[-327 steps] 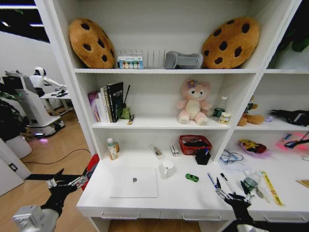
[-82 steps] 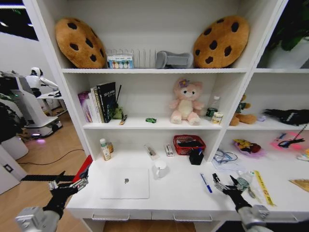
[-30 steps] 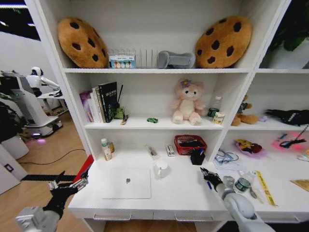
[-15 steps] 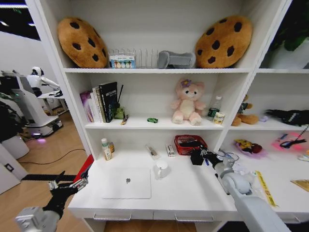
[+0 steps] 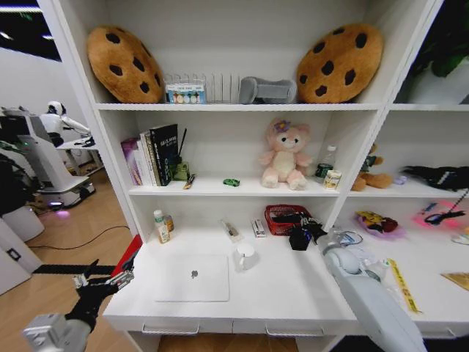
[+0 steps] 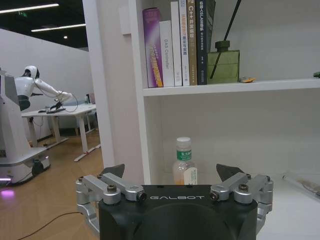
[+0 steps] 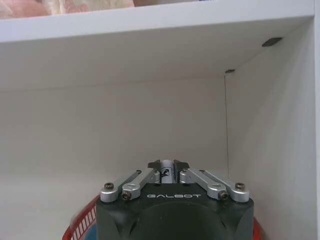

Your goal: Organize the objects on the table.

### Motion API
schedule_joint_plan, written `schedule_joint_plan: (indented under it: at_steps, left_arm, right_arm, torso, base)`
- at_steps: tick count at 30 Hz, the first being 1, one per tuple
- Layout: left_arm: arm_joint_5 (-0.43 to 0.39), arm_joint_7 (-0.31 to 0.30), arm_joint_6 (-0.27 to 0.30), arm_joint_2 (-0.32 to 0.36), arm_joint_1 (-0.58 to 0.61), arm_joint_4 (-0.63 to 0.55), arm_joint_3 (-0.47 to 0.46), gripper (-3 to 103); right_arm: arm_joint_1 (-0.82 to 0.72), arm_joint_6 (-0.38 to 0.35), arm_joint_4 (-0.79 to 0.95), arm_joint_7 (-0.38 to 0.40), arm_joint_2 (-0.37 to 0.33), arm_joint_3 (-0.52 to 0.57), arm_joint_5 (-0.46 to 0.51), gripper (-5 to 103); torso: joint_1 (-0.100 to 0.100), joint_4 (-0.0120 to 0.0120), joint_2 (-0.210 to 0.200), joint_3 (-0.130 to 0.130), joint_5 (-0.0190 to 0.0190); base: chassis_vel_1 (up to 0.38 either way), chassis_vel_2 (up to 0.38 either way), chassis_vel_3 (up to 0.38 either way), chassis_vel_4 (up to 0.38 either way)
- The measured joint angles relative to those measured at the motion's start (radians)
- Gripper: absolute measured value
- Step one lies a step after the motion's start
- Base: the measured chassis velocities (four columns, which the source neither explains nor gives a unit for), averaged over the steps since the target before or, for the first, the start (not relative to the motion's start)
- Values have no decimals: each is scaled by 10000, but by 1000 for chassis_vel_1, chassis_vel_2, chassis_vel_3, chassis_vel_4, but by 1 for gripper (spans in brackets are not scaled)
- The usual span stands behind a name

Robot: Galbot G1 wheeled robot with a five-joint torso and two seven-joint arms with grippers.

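Observation:
The silver laptop (image 5: pixel 192 277) lies shut on the left half of the white table (image 5: pixel 278 293). A tiny green toy car (image 5: pixel 231 182) stands on the shelf above. My right gripper (image 5: pixel 308 229) hovers at the back of the table, just over a black pen holder (image 5: pixel 298 239) and beside a red basket (image 5: pixel 286 216). In the right wrist view that gripper (image 7: pixel 168 169) is shut on a pen (image 7: pixel 167 172), with the basket rim (image 7: pixel 80 226) below. My left gripper (image 5: pixel 99 281) hangs open off the table's left front corner, and its left wrist view shows the gripper (image 6: pixel 171 172) empty.
A white mug (image 5: pixel 245 255) stands right of the laptop. A white-capped bottle (image 5: pixel 158 226) stands at the back left. A yellow ruler (image 5: pixel 399 283) and small clutter lie at the right. Books (image 6: pixel 175 42) fill the shelf above the left side.
My right gripper closed on the blue pen at the table's front right. It then carried it up and back to the black pen holder. The left arm stayed still.

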Motion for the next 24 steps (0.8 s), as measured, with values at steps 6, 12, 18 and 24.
schedule_joint_plan:
  at_steps: [6,12,18,24]
  left_arm:
    - [0,0,0,0,0,0,0,100]
    - [0,1,0,0,0,0,0,100]
    - [0,1,0,0,0,0,0,100]
    - [0,1,0,0,0,0,0,100]
  right_arm:
    - [510,723,-642,-21,86,-282,-39,13]
    - [997,1319,-1433,108,202,-506,-271,13]
    - [1153,1638,-1807,267,273,-615,-431,13]
    - [759,1664,-1486,311,285,-552,-497,16]
  torso:
    - [0,1,1,0,-2]
    - [0,1,0,0,-1]
    - [0,1,0,0,0]
    - [0,1,0,0,1]
  base:
    - [0,0,0,0]
    - [0,0,0,0]
    - [0,0,0,0]
    - [0,0,0,0]
